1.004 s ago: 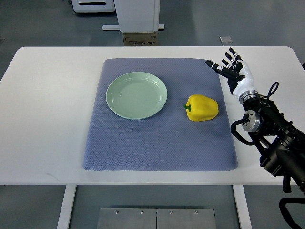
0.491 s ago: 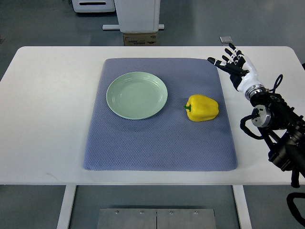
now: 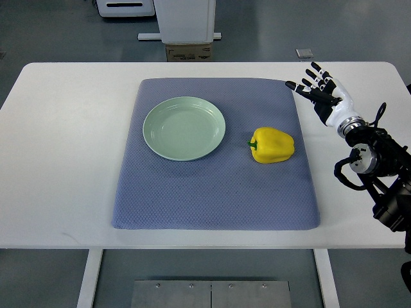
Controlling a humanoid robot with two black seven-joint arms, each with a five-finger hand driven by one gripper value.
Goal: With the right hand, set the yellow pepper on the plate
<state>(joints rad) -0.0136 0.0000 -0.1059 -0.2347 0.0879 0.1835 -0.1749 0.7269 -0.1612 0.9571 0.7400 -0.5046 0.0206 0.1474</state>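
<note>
Top view showed the right hand (image 3: 324, 96) farther right than half a second before, its arm drawn back toward the picture's right edge; pepper and plate had not moved. The hand hung over the bare white worktop (image 3: 64, 141) just beyond the mat's (image 3: 212, 192) far right corner, palm turned, fingers (image 3: 308, 82) spread and holding nothing. The yellow pepper (image 3: 273, 145) lay on its side on the mat's right part, green stem toward the plate, well apart from the hand. The pale green plate (image 3: 184, 128) sat on the mat left of the pepper, near it but not touching. Nothing lay between pepper and plate. No left arm showed.
</note>
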